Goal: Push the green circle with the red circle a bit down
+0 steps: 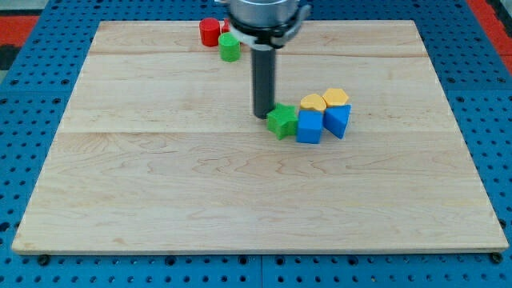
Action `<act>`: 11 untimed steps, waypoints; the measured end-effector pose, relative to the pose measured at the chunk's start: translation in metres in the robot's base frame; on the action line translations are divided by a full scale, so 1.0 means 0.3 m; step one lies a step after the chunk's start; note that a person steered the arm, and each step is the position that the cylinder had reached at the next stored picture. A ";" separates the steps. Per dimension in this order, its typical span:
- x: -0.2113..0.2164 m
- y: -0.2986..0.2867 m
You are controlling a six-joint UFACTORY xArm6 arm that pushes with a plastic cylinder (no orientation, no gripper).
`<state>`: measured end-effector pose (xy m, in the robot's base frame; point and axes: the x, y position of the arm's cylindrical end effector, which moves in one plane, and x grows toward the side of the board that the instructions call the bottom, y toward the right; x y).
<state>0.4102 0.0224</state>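
The red circle [210,32] stands near the board's top edge, left of centre. The green circle [230,47] sits just to its lower right, close to or touching it. My tip [263,115] rests on the board well below both circles, right against the upper left of a green star-shaped block [281,122]. The rod rises from the tip to the arm's head at the view's top, which hides part of the board beside the circles.
To the right of the green star are a blue cube [309,126], a blue block [337,120] and two yellow blocks [313,103] [335,98], bunched together. The wooden board [160,184] lies on a blue pegboard surface.
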 end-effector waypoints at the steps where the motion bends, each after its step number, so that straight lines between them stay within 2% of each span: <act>1: 0.000 0.041; 2: -0.044 -0.111; 4: -0.350 -0.198; 5: -0.370 -0.446; 6: -0.494 -0.579; 7: -0.670 -0.580; 8: -0.724 -0.496; 10: -0.632 -0.236; 11: -0.574 -0.230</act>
